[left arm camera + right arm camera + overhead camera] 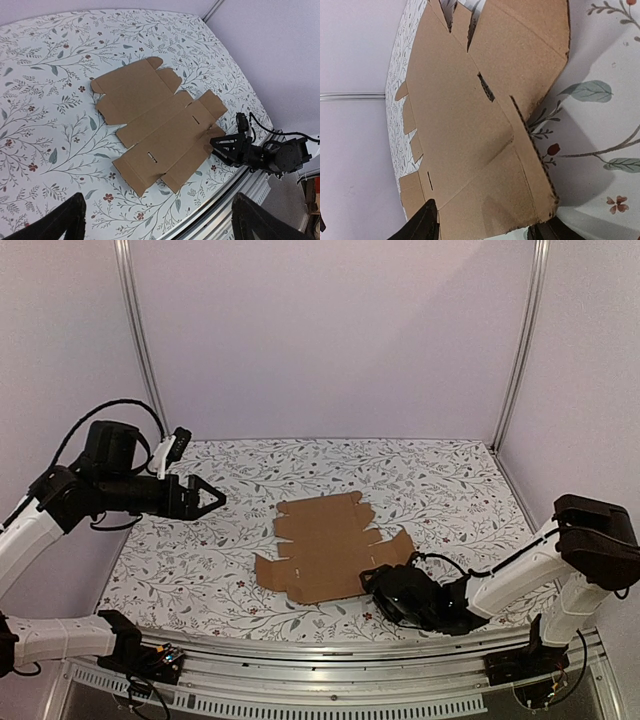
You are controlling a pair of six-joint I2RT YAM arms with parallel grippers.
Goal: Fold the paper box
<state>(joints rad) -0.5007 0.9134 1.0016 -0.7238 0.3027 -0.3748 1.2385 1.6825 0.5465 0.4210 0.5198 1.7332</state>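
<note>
I count 1 paper box [325, 550], a single flat sheet of brown cardboard, on 1 table [450, 480] with a floral pattern. The sheet has 2 narrow slits [196, 119] cut through it.

There are 2 robot arms, 1 to each side: the left arm [110, 485] and the right arm [520, 575]. That gives 2 grippers, the left gripper [215, 496] and the right gripper [372, 582]. Each has 2 fingers [65, 222], so 4 in all.

At the back corners stand 2 metal posts [140, 340], and 1 metal rail [330, 655] runs along the near edge.
</note>
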